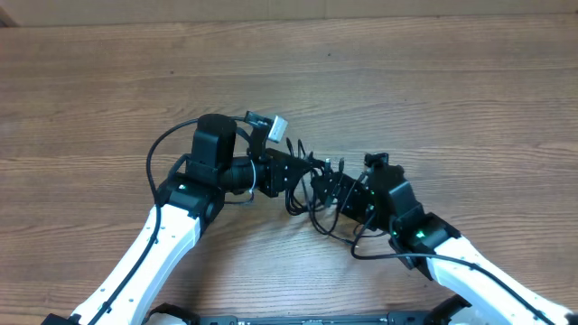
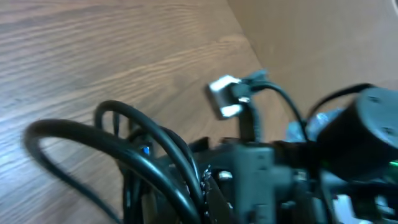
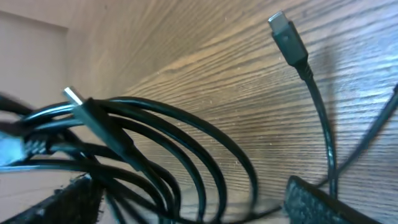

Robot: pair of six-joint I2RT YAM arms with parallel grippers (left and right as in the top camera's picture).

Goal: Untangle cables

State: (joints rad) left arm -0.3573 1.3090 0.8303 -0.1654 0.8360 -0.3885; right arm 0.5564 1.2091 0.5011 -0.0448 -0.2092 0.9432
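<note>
The tangle of thin black cables (image 1: 314, 209) sits around the middle of the brown wood-grain surface (image 1: 433, 90), nearer the robot's edge than the far edge, between the 2 arms. The left tool (image 1: 298, 173) is pressed together and appears to pinch the bundle at its left side, with the right arm's pale silvery wrist camera sticking up on a short stub beyond it. The right tool (image 1: 336, 194) is spread wide at the bundle's right side; in its wrist view several loops (image 3: 205, 155) run across the gap between its fingers (image 3: 323, 199), gripped by nothing, and 1 loose black plug end (image 3: 287, 37) lies on the wood farther off. The step in hand looks like taking a second hold so the knot can be drawn apart. Next, the right tool should probably close on just 1 strand, not the whole sheaf, then pull away from the left.
</note>
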